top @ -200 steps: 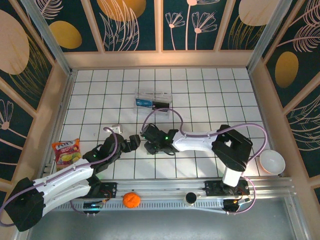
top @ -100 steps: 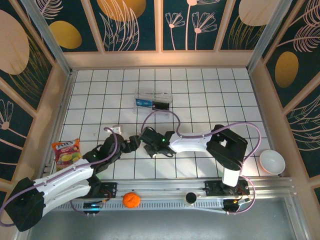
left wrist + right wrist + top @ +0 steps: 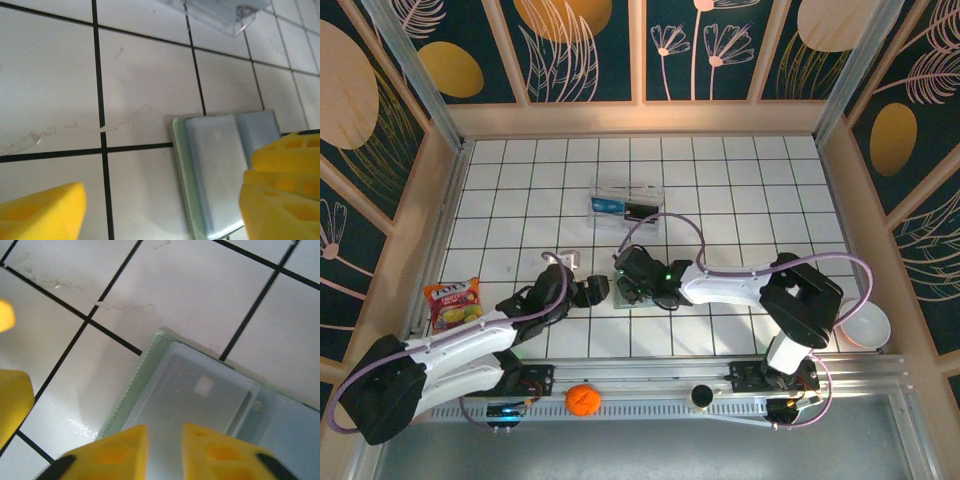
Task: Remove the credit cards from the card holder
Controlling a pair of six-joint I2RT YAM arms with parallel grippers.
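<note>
The right end effector (image 3: 165,445) points down at the open card holder (image 3: 200,390), its yellow fingers (image 3: 115,452) drawn almost together with only a slim gap between them. Their tips sit at the near edge of the holder's clear sleeve; whether anything is pinched between them cannot be told.

The left end effector (image 3: 162,200) is released, its jaws spread wide. One finger is low at the left over bare tile and the other is at the right, over the holder's edge.

The card holder lies flat on the white tiled bench (image 3: 740,200), opened out with its pale blue-grey inner faces up and a grey-green rim showing around them. In the top view it is near the front middle of the bench, between the two end effectors, which are close together.

A clear plastic box (image 3: 627,200) holding blue and black items sits farther back. A snack packet (image 3: 453,303) lies at the left edge, a white bowl (image 3: 865,323) at the right, and an orange (image 3: 583,399) on the front rail.
</note>
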